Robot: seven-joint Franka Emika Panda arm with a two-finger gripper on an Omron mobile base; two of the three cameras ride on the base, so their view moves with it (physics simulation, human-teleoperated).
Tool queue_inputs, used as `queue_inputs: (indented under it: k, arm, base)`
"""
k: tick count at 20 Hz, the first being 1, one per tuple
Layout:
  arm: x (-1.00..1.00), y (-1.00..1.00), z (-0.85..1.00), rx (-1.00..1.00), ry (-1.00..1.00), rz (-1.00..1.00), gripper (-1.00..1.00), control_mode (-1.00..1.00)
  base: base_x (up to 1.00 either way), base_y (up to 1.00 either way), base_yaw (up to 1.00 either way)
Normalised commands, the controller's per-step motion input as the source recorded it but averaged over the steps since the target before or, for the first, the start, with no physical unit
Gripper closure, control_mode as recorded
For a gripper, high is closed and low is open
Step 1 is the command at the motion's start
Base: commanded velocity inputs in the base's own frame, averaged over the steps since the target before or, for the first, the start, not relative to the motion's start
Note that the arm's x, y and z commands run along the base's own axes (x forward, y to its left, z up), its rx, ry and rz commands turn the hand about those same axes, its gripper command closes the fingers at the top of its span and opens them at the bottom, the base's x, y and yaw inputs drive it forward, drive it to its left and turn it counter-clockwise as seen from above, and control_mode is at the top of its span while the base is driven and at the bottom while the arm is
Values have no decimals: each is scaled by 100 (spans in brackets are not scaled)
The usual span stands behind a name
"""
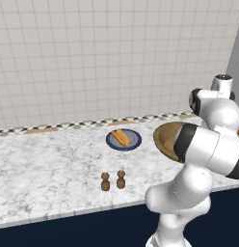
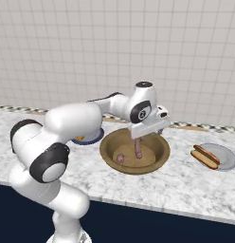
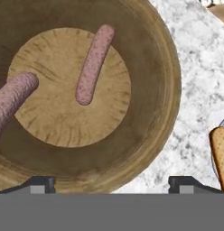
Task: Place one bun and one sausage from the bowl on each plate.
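Note:
The brown wooden bowl (image 2: 159,155) stands on the marble counter with two pink sausages in it, one (image 2: 138,150) near the middle and one (image 2: 121,158) to its left. My gripper (image 2: 147,134) hovers open just above the bowl, holding nothing. In the hand view the bowl (image 3: 164,67) lies below my gripper (image 3: 111,185), with one sausage (image 3: 95,63) lying ahead and the other sausage (image 3: 12,97) at the left edge. A dark blue plate (image 1: 134,143) holds a bun (image 1: 121,137). A grey plate (image 2: 227,161) to the right holds a bun with a sausage (image 2: 204,156).
Two small brown shakers (image 1: 113,181) stand near the counter's front edge, left of the arm. The tiled wall runs close behind the bowl (image 1: 165,135) and plates. A bun (image 3: 220,155) shows at the right edge of the hand view.

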Motion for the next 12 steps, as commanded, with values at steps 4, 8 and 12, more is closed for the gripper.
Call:
queue_inputs:
  k: [4,8,12]
  arm:
    - [60,100,-46,0,32,0,-100,-100]
    - [75,59,-39,16,28,-5,-100,-100]
    - [85,-20,-32,22,-1,-19,-100,-100]
  base:
    - [0,0,0]
    - [0,0,0]
    - [0,0,0]
